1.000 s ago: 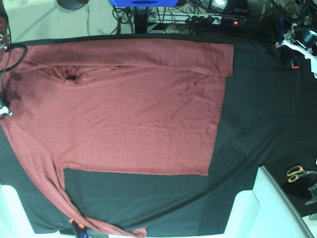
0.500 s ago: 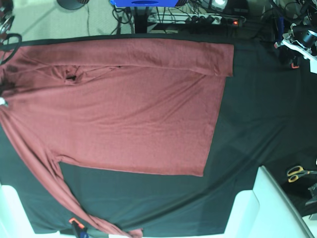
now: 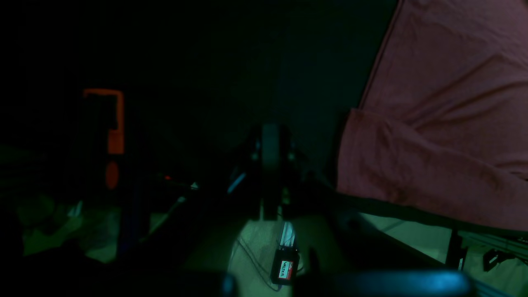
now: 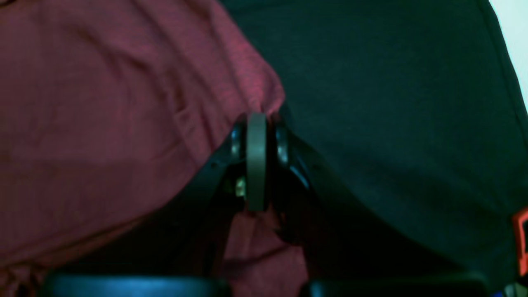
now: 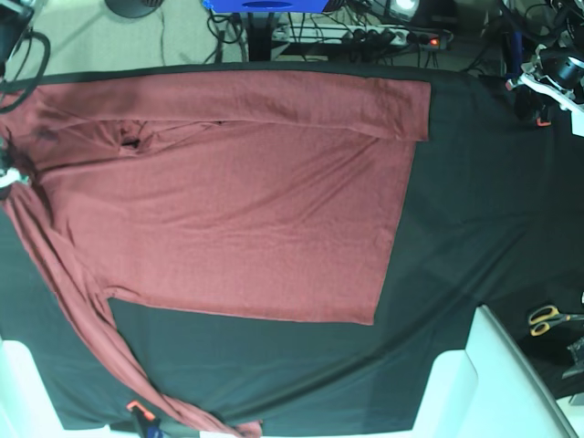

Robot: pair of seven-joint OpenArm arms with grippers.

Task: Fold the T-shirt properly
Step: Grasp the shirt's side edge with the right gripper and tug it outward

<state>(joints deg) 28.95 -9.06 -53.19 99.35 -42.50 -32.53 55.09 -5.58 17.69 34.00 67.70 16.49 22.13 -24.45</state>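
Note:
The brick-red T-shirt lies spread flat on the black table cloth. One sleeve is folded across the far edge. The other sleeve trails to the front left. My right gripper is shut on the shirt's edge at the shoulder, at the table's left edge in the base view. My left gripper looks shut and empty, apart from the shirt, near the folded sleeve's cuff. Its arm is at the far right corner.
Scissors lie at the right edge. White panels stand at the front right and front left. A small orange and black object sits at the front edge. Cables and a power strip lie beyond the table.
My right gripper has moved toward the far side along the left edge with the shoulder in it. The shirt's body and front sleeve have slid slightly left. The left arm has not moved.

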